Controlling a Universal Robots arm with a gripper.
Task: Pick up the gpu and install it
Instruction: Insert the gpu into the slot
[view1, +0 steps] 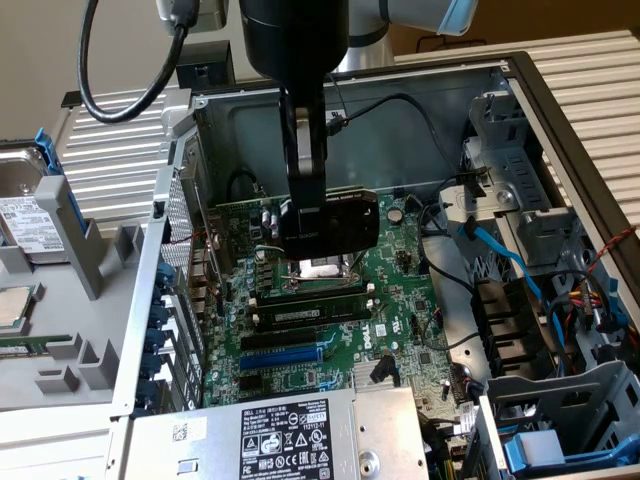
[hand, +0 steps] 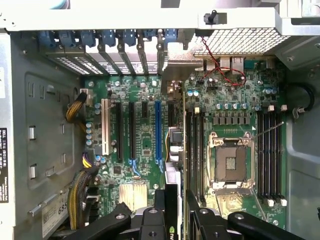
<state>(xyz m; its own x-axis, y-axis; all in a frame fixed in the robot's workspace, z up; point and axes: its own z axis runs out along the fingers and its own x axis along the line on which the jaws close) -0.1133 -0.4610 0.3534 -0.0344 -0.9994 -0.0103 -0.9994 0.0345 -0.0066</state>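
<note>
The gpu (view1: 345, 222), a flat card with a black shroud, hangs on edge over the green motherboard (view1: 405, 300), above the CPU socket (view1: 322, 268). My gripper (view1: 312, 222) is shut on it from above. In the wrist view the gpu (hand: 175, 150) runs edge-on between my gripper's (hand: 175, 202) black fingers (hand: 156, 220). There it lies between the blue slot (hand: 157, 130) and the CPU socket (hand: 230, 160). It appears to hang above the motherboard (hand: 142, 150), seated in no slot.
The open case's metal walls (view1: 400, 110) surround the board. Memory sticks (view1: 310, 312) and the blue slot (view1: 285, 355) lie on the board's near side. A power supply (view1: 290, 435) sits at the front. Drive cages and cables (view1: 545, 300) crowd the exterior view's right; a hard drive (view1: 25, 225) lies left.
</note>
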